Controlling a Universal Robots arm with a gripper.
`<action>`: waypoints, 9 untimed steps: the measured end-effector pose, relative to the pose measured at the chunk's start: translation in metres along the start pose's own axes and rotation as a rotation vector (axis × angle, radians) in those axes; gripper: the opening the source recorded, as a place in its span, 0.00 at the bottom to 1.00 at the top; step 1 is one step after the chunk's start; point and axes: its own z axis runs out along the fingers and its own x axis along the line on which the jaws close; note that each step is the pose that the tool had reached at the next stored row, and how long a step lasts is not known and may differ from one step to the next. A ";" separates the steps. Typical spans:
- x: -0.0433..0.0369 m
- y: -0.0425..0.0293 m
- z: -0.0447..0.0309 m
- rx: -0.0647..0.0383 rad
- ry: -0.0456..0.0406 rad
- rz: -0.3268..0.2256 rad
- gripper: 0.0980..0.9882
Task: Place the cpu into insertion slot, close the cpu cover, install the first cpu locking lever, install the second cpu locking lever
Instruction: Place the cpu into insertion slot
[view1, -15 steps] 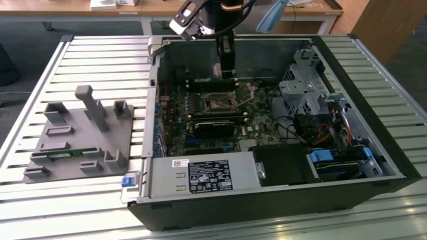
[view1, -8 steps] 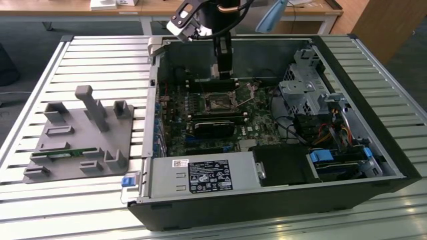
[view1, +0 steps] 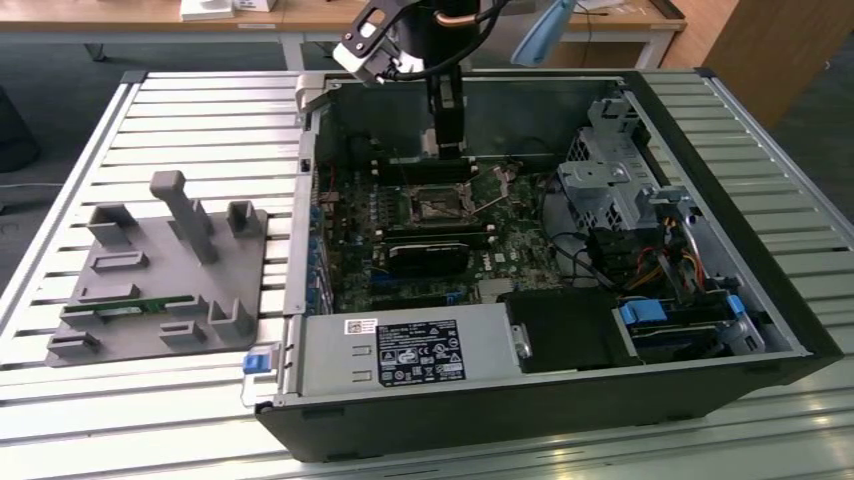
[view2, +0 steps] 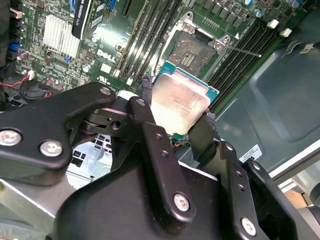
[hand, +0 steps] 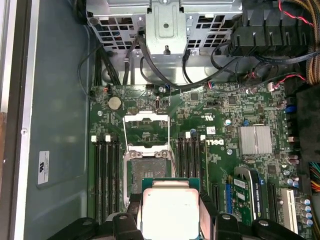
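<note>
Just over the motherboard, the hand clamps the cpu by two edges, short of the bare insertion slot (cpu cover swung open); only the grasp is finished so far.

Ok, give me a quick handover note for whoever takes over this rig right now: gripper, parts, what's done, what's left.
The gripper is shut on the small flat square silvery-beige cpu, holding it over the green motherboard.
The square black-rimmed insertion slot is empty; the cpu hangs above and beside it, not in it.
The thin silver frame-shaped cpu cover is swung open beyond the slot.
A thin metal locking lever sticks out free beside the slot.
Done: cpu in grasp.
Left: seating the cpu, closing the cover, both levers.
</note>
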 end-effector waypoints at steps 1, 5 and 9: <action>0.0000 0.0000 0.0000 0.000 0.0000 0.000 0.49; 0.0000 0.0001 0.0002 0.000 0.0001 0.000 0.49; 0.0011 0.0090 0.0037 0.003 -0.0001 0.000 0.49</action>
